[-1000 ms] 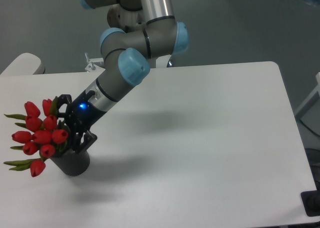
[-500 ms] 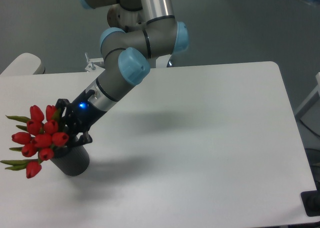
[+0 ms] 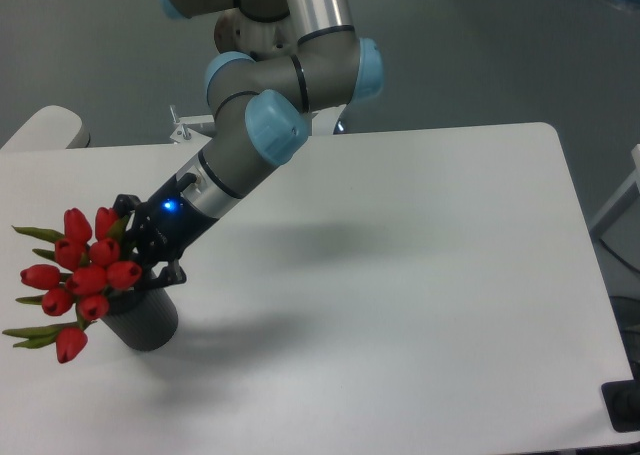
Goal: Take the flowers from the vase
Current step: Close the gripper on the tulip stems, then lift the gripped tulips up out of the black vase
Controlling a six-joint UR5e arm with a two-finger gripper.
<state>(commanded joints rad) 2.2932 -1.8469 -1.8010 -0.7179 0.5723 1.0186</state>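
Note:
The flowers [image 3: 88, 272], a bunch of red closed tulip buds with green leaves, lean out to the left over the vase's mouth at the table's left front. The vase [image 3: 145, 321] is a short dark grey cylinder standing upright under them. My gripper [image 3: 143, 267] reaches down from the upper right to just above the vase's mouth, and its black fingers [image 3: 172, 274] are closed around the stems behind the buds. The stems themselves are mostly hidden by the buds and the fingers. A blue light glows on the wrist.
The white table [image 3: 400, 275] ends at the right and at the front. A pale rounded surface [image 3: 45, 127] lies beyond the far left corner. A small metal bracket [image 3: 185, 128] sits at the back edge by the arm's base. A black object [image 3: 625, 405] is at the lower right.
The fingers have closed on the stems above the vase. The bunch has shifted slightly right and down; the arm has barely moved.

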